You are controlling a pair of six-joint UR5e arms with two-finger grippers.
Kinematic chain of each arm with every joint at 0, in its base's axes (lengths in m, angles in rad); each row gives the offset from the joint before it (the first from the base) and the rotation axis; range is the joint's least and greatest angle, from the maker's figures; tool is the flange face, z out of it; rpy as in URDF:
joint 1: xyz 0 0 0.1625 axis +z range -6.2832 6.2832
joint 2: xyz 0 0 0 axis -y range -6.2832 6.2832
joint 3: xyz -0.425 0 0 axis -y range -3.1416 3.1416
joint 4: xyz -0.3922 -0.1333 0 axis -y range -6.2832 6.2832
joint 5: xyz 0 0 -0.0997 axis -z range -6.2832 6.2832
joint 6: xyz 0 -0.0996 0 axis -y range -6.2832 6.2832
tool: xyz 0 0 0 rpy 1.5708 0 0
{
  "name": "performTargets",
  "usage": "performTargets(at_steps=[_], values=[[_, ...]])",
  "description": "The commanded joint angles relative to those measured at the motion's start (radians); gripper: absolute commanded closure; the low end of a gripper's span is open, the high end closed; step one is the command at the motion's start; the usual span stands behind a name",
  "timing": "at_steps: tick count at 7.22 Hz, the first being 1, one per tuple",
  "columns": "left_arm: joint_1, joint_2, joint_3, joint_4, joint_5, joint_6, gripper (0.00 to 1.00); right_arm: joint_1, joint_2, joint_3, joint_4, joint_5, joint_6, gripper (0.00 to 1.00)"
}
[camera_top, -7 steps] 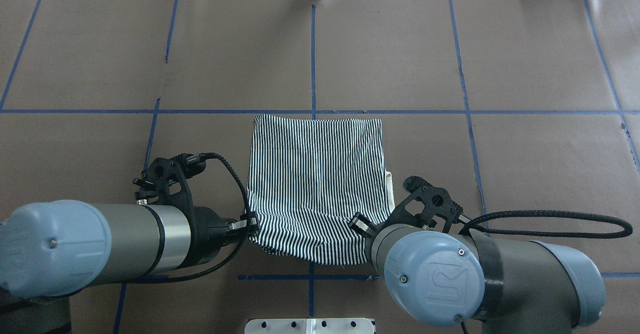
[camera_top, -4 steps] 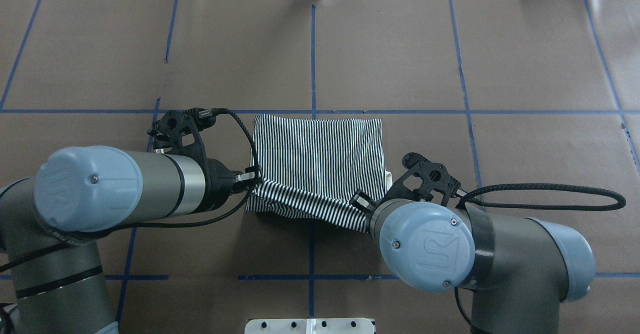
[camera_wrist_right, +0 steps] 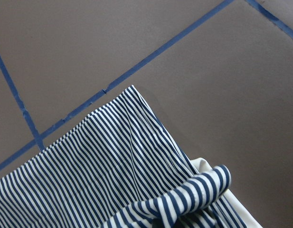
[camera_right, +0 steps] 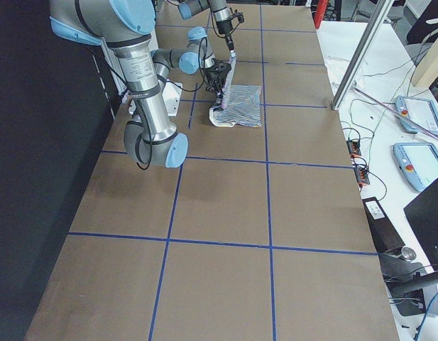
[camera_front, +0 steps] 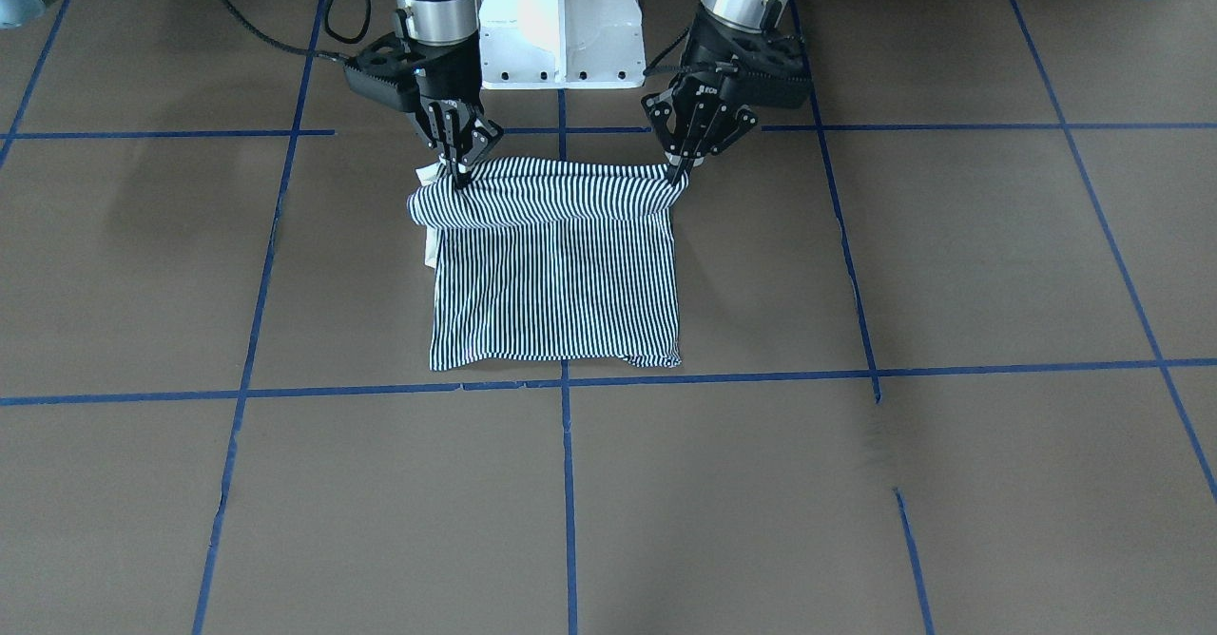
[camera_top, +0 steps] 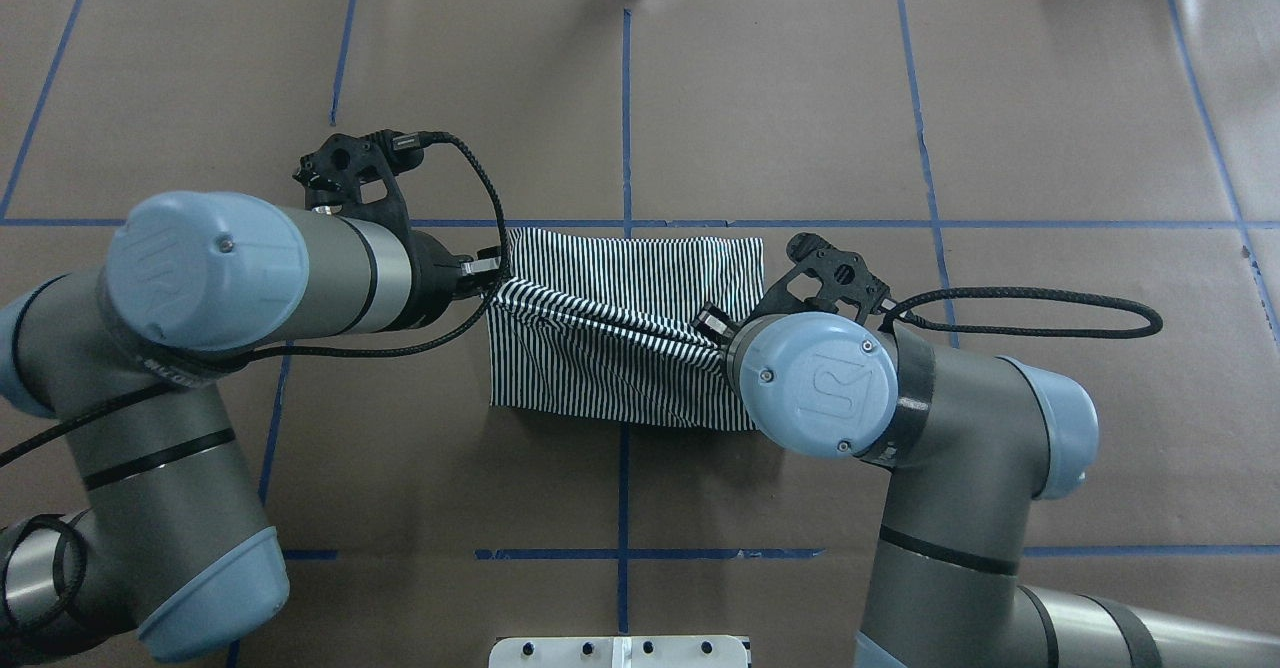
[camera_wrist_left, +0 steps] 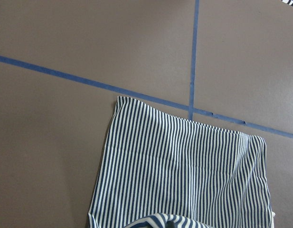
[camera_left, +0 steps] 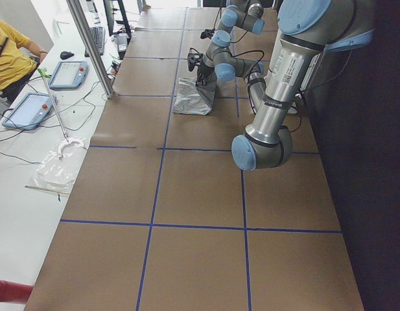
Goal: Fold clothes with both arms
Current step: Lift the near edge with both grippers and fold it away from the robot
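Observation:
The striped polo shirt (camera_top: pixel 640 263) lies as a folded rectangle at the table's middle, also seen from the front (camera_front: pixel 556 283). Its edge nearest the robot is lifted and stretched between both arms, hanging over the flat part. My left gripper (camera_top: pixel 497 274) is shut on the lifted edge's left corner (camera_front: pixel 677 177). My right gripper (camera_top: pixel 712 326) is shut on the other corner (camera_front: pixel 456 177). Cream collar fabric (camera_wrist_right: pixel 205 167) pokes out beside the right gripper's hold. The left wrist view looks down on the flat stripes (camera_wrist_left: pixel 184 171).
Brown paper with blue tape lines (camera_top: pixel 626 118) covers the table (camera_top: pixel 1050 128). The white pedestal base (camera_front: pixel 561 27) stands just behind the grippers. A bench with tablets (camera_left: pixel 67 71) and a seated person (camera_left: pixel 11 58) runs along the table's far side.
Both grippers have carried the shirt's near edge away from the robot, over the flat part. The left gripper went further, so the lifted edge now runs slanted.

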Motion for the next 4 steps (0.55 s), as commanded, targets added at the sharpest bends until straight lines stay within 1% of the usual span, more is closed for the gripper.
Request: performTargets(at_steps=[1,2,4], values=[[-0.028,-0.037,0.132,-0.078,0.003,0.011,1.00,0.039,0.105,-0.165,0.038,0.003,-0.022,1.00],[-0.031,-0.043,0.202,-0.143,0.005,0.022,1.00,0.043,0.111,-0.183,0.045,0.003,-0.023,1.00],[-0.036,-0.060,0.301,-0.192,0.008,0.029,1.00,0.056,0.114,-0.229,0.053,0.004,-0.026,1.00]])
